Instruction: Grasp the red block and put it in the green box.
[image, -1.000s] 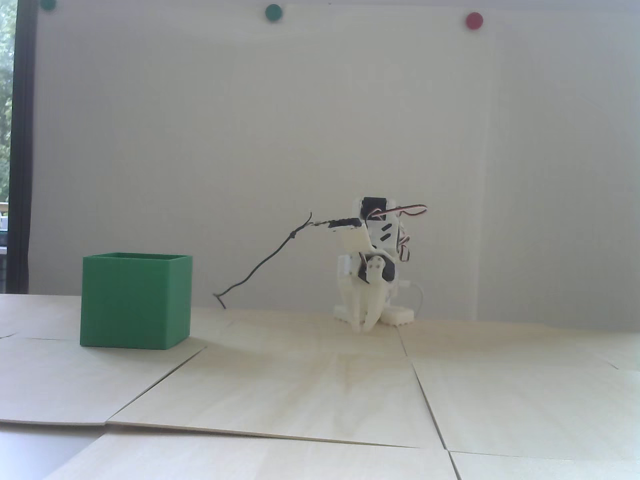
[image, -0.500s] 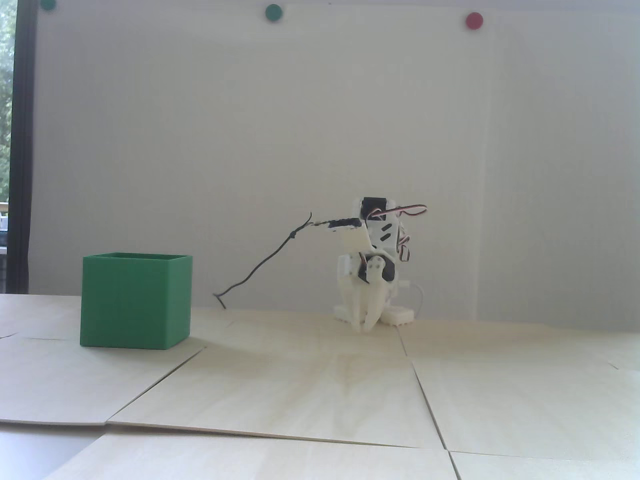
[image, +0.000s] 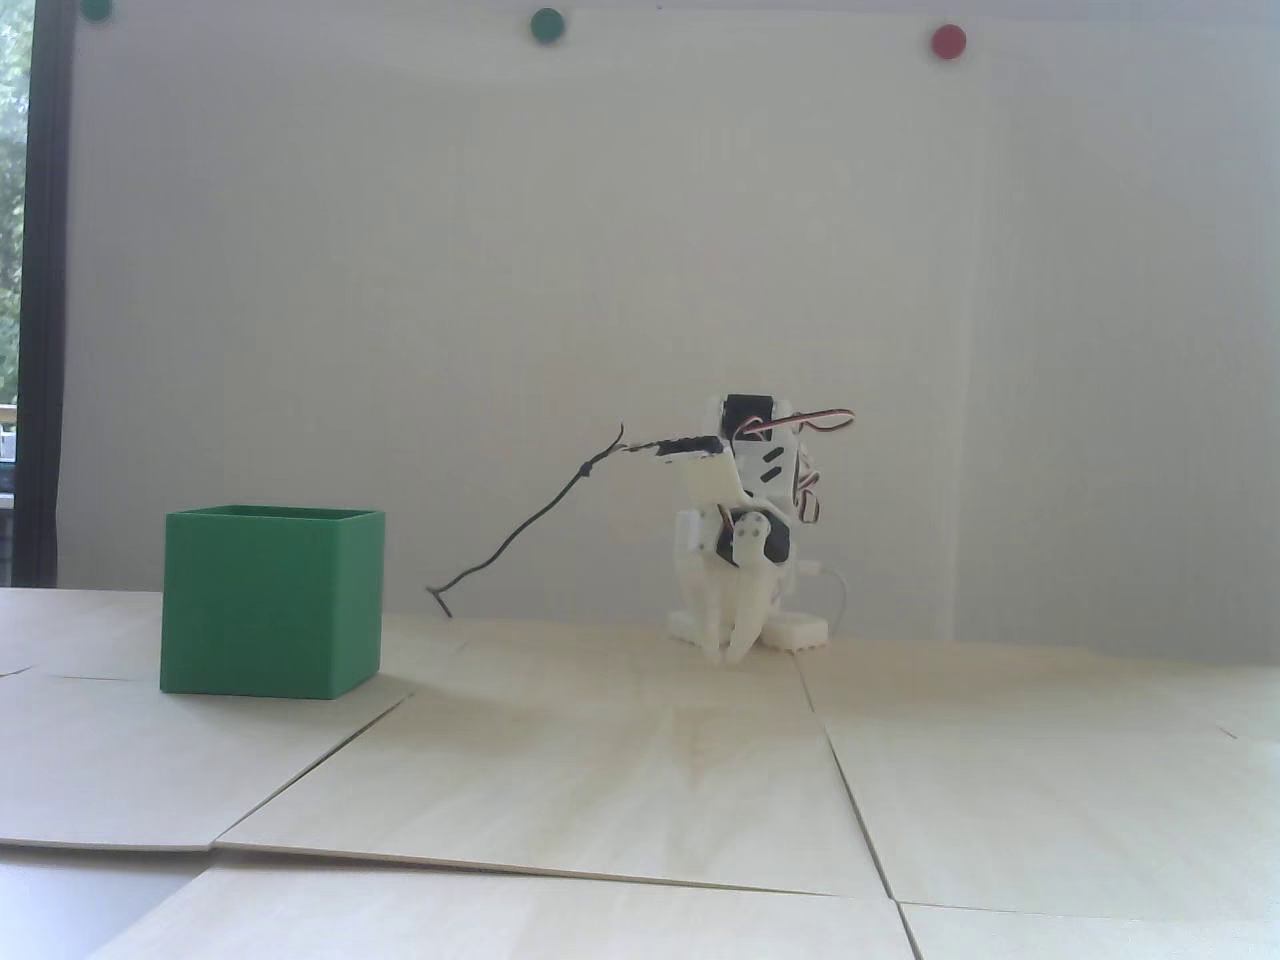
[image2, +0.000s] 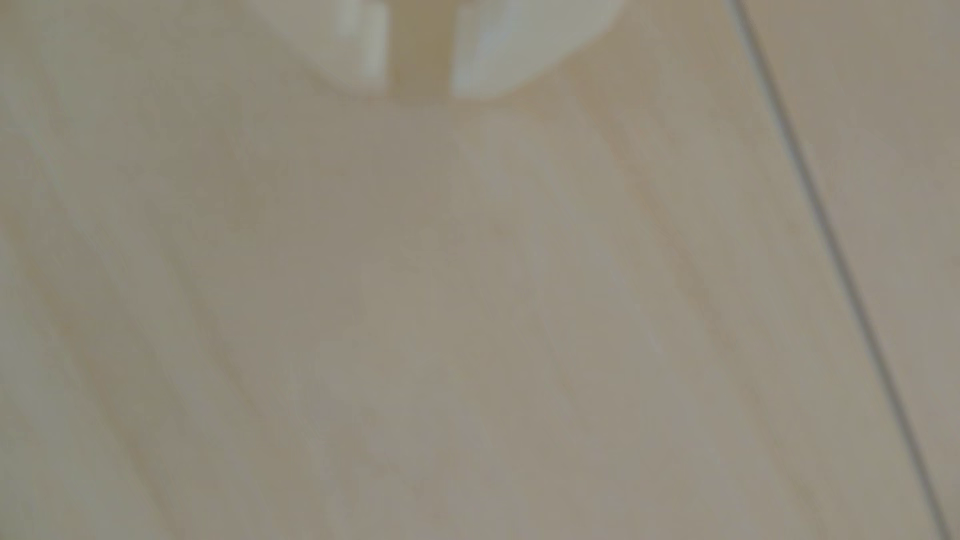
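Observation:
The green box (image: 270, 600) stands on the pale wood table at the left of the fixed view, with its inside hidden from here. The red block shows in neither view. The white arm is folded low over its base at the back of the table. Its gripper (image: 727, 655) points down at a tilt with the tips just above the wood, far to the right of the box. In the blurred wrist view the gripper (image2: 421, 88) shows two white fingertips (image2: 363, 52) at the top edge. A narrow gap separates them, and only bare wood shows in it.
A black cable (image: 530, 520) hangs from the arm down to the table between box and base. The table is made of wood panels with seams (image: 850, 790). Coloured round dots (image: 947, 41) sit high on the white wall.

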